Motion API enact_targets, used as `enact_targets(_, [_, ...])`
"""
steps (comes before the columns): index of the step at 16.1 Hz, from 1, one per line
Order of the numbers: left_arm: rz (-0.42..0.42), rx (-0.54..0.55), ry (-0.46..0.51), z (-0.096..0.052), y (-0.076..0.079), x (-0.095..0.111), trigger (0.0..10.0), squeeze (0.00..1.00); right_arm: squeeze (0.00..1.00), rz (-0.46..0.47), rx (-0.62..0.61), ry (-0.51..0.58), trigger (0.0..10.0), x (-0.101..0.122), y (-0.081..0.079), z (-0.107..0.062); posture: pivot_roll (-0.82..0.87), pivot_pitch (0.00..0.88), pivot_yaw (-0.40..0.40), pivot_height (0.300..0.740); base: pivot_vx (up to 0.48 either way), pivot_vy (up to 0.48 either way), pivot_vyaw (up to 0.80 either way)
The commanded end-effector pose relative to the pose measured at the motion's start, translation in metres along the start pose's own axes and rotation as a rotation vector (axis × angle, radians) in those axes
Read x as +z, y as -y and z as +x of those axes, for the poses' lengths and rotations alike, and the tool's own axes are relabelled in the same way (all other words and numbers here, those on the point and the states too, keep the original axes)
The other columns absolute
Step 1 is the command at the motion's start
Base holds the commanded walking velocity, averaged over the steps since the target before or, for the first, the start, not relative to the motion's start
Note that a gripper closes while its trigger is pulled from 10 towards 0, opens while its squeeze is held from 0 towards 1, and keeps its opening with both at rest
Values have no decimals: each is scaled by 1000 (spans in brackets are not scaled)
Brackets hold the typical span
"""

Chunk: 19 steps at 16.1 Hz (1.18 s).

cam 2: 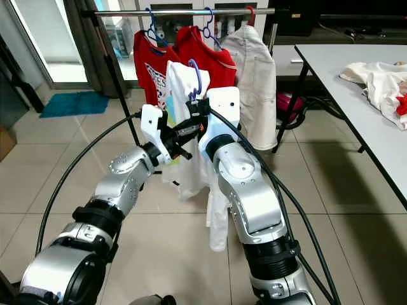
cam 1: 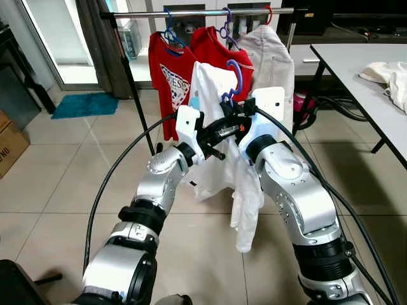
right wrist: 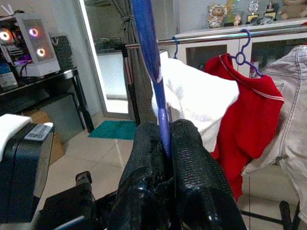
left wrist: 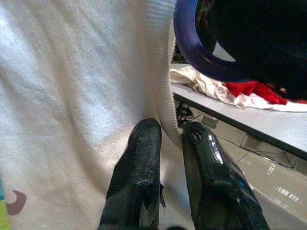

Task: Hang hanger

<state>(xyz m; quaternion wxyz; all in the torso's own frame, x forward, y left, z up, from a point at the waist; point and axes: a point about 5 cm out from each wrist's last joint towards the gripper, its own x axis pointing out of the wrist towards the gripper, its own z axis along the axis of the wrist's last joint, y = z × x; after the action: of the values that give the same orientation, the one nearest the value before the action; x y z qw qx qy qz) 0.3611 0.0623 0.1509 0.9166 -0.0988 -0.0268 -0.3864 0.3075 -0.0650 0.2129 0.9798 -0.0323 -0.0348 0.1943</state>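
The room has a pale tiled floor [cam 1: 57, 184], glossy and light grey, with a teal mat [cam 1: 84, 104] lying near a glass door at the far left and a cardboard box [cam 1: 9, 143] at the left edge. A metal clothes rail [cam 1: 197, 12] crosses the back of the room, carrying two red T-shirts [cam 1: 170, 76] on hangers and a pale jacket [cam 1: 273, 60] beside them. To the right stands a grey bench [cam 1: 362, 70] with a heap of cream cloth [cam 1: 388, 76] on it, and dark cables lie on the floor under its far end. Both silver arms are raised in front of the rail. The right gripper [right wrist: 165, 139] has its jaws clamped on the thin stem of the blue hanger [right wrist: 149, 52], which stands upright with its hook [cam 1: 234, 76] up, below the rail and not on it. A white shirt [cam 1: 219, 127] hangs from this hanger down toward the floor. The left gripper [left wrist: 168, 136], just beside the right one, has its jaws pinched on the ribbed edge of the white shirt. The right wrist view also takes in a dark desk with a lit computer case [right wrist: 29, 43] by the doorway
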Motion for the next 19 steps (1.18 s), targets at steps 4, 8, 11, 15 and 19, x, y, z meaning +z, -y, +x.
enact_targets(4, [9, -19, -10, 5, 3, 2, 4275, 0, 0, -10, 7, 32, 10000, 5, -2, -1, -121, 0, 110, 740, 0, 0, 0])
enact_targets(8, [19, 6, -19, 4, -1, 2, 0, 0, 0, -10, 6, 33, 10000, 5, -2, -1, -121, 0, 109, 740, 0, 0, 0])
enact_targets(11, [15, -4, -3, 3, -1, 3, 0, 0, 0, -11, 8, 32, 10000, 5, -2, -1, -121, 0, 107, 740, 0, 0, 0])
enact_targets(15, [4, -17, 16, 1, 1, 2, 0, 0, 0, -11, 7, 29, 10000, 4, -2, 0, -120, 0, 114, 740, 0, 0, 0])
enact_targets(19, [9, 15, 23, -3, -2, 4, 0, 0, 0, -18, -8, 6, 10000, 1, -1, 2, -104, 0, 117, 740, 0, 0, 0])
